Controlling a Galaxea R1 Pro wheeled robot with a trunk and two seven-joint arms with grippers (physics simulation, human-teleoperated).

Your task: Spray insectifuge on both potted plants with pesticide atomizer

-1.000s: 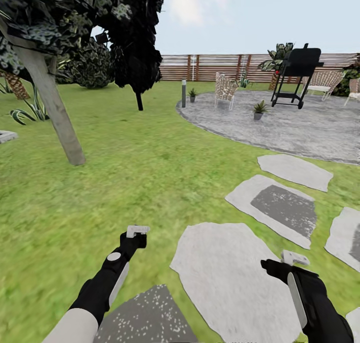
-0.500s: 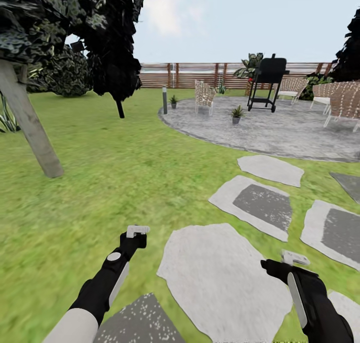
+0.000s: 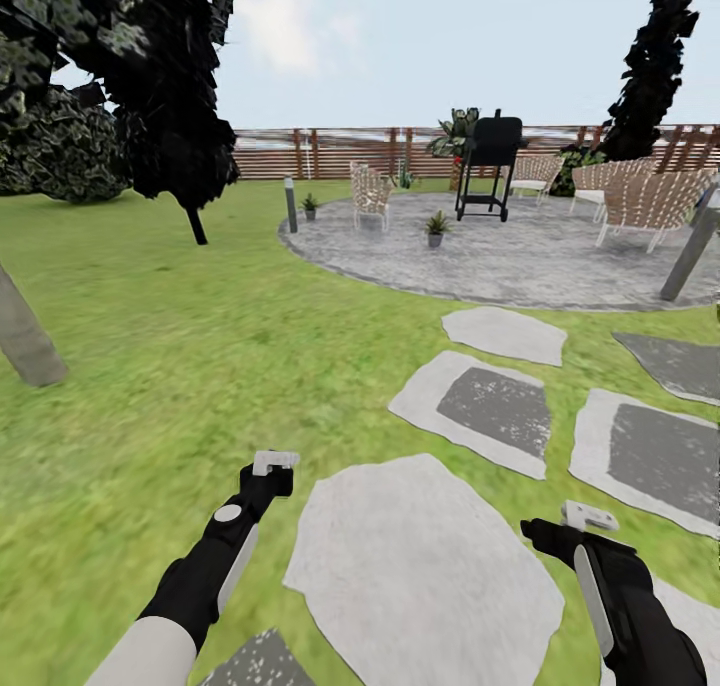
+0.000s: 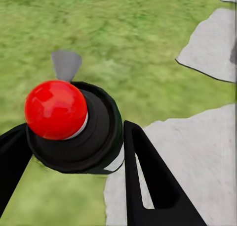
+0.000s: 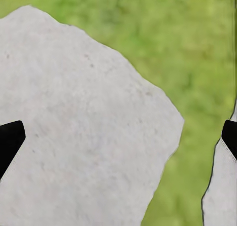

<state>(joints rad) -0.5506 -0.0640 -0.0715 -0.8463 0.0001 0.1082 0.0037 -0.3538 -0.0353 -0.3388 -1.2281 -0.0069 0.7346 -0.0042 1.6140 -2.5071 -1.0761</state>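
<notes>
We hold both arms low over the lawn (image 3: 200, 366) and stepping stones (image 3: 425, 566): the left gripper (image 3: 275, 460) carries the pesticide atomizer and the right gripper (image 3: 588, 515) carries nothing, though we cannot tell how wide either stands. Two potted plants (image 3: 435, 228) sit far ahead, one on the round patio (image 3: 560, 261), one at its edge.

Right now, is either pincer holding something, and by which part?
The left pincer holds the atomizer by its black body, below the red ball. The left pincer and right pincer hang over grass and stepping stones, nothing between the right one's fingers.
</notes>
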